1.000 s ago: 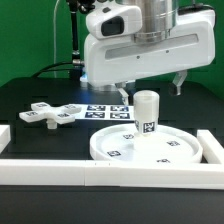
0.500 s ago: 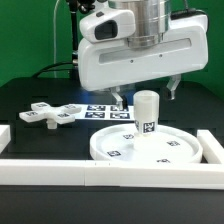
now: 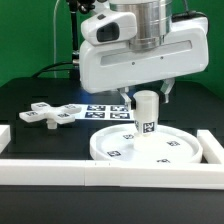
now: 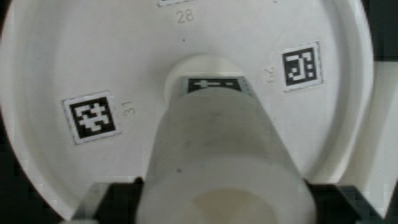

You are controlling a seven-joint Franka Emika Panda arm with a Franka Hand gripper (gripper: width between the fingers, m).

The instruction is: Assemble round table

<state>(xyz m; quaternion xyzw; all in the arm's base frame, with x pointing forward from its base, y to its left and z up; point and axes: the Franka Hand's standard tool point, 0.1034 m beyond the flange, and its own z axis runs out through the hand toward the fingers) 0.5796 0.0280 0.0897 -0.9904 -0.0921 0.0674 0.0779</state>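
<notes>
The large rimmed round disc (image 3: 143, 146) lies flat near the front, with tags on its face. The short thick cylinder leg (image 3: 147, 113) stands upright on its middle. My gripper (image 3: 147, 97) is closed on the leg's top, one finger on each side, gripping it. In the wrist view the leg (image 4: 221, 130) rises from the disc (image 4: 107, 50) up between my dark fingers (image 4: 121, 202), with the gripper (image 4: 228, 206) centred over it. The cross-shaped foot piece (image 3: 50, 114) lies flat at the exterior view's left.
The marker board (image 3: 104, 110) lies behind the disc. A long white border bar (image 3: 100, 170) runs along the front, with short bars at the exterior view's right (image 3: 212, 148) and left (image 3: 4, 136).
The gripper has come down and shifted slightly and its fingers have closed and now grip the top of the leg. The disc, leg and foot piece have not moved.
</notes>
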